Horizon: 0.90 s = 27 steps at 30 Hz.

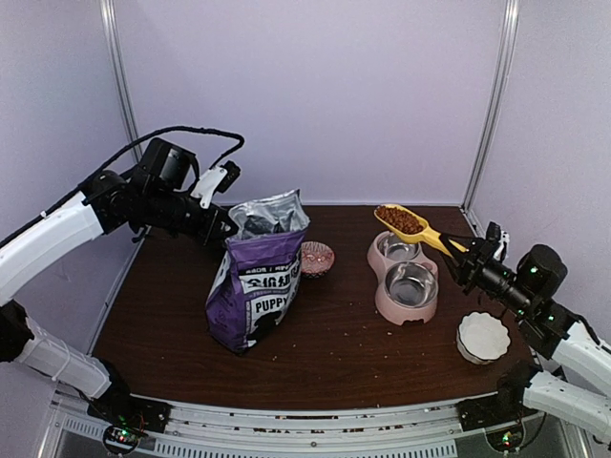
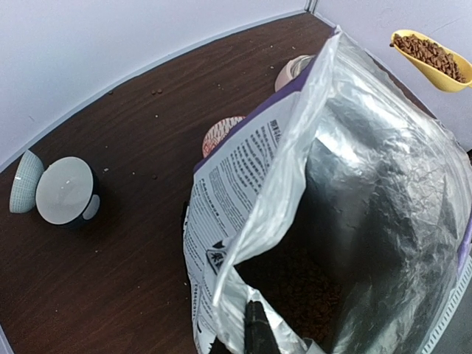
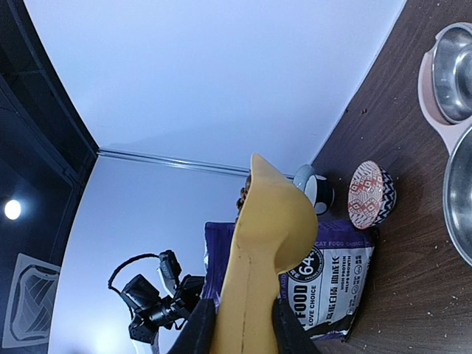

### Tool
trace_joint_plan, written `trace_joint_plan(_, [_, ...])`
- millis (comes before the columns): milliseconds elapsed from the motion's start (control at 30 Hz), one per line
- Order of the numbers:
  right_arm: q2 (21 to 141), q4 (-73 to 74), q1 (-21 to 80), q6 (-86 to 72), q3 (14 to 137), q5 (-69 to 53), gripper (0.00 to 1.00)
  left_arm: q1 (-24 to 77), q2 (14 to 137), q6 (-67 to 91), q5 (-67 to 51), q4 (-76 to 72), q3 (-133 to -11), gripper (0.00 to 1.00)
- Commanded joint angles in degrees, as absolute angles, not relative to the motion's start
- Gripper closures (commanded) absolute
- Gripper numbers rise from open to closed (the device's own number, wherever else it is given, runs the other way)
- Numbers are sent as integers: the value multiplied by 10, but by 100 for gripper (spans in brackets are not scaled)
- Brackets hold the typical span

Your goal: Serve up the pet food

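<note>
Pet food point(image 1: 401, 219) is lying as a reddish-brown heap of small pellets in the cup of a yellow scoop point(image 1: 427, 234). The scoop is hanging in the air over the far steel bowl point(image 1: 394, 249) of the pink feeder point(image 1: 391, 307). The right hand point(image 1: 466, 250) is gripping the scoop's handle, its fingers clamped on either side. In the right wrist view the scoop is showing mostly its underside and is hiding nearly all of its load. The left hand point(image 1: 221, 227) is pinching the rim of the purple bag point(image 1: 256, 286) with its fingers together, and only one dark fingertip point(image 2: 258, 332) is showing in its own camera. The bag is standing open on the worktop point(image 1: 334, 353) with its silver lining gaping. More pellets are lying deep inside it, dim and hard to make out. Both bowls of the feeder are showing bare metal. What the small patterned bowl point(image 1: 317, 256) beside the bag is holding cannot be told. A white bowl point(image 1: 482, 336) is sitting near the right arm. A few stray pellets are dotting the worktop.
</note>
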State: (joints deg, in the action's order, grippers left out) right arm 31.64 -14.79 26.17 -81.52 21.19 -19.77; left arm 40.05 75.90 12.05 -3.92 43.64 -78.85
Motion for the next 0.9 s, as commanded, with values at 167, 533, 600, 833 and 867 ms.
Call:
trace_joint_plan(167, [229, -160, 208, -847, 131, -220, 87, 392, 756, 94, 3, 397, -761, 100])
trace_joint_plan(533, [132, -57, 178, -843, 69, -199, 87, 392, 754, 87, 10, 394, -748, 100])
trace_joint_plan(600, [118, -38, 178, -842, 64, -194, 87, 392, 753, 87, 10, 392, -744, 100])
trace_joint_plan(833, [74, 58, 176, -820, 65, -171, 87, 392, 743, 87, 10, 382, -728, 100])
trace_joint_plan(867, [68, 69, 176, -817, 65, -169, 87, 392, 742, 87, 9, 380, -727, 100])
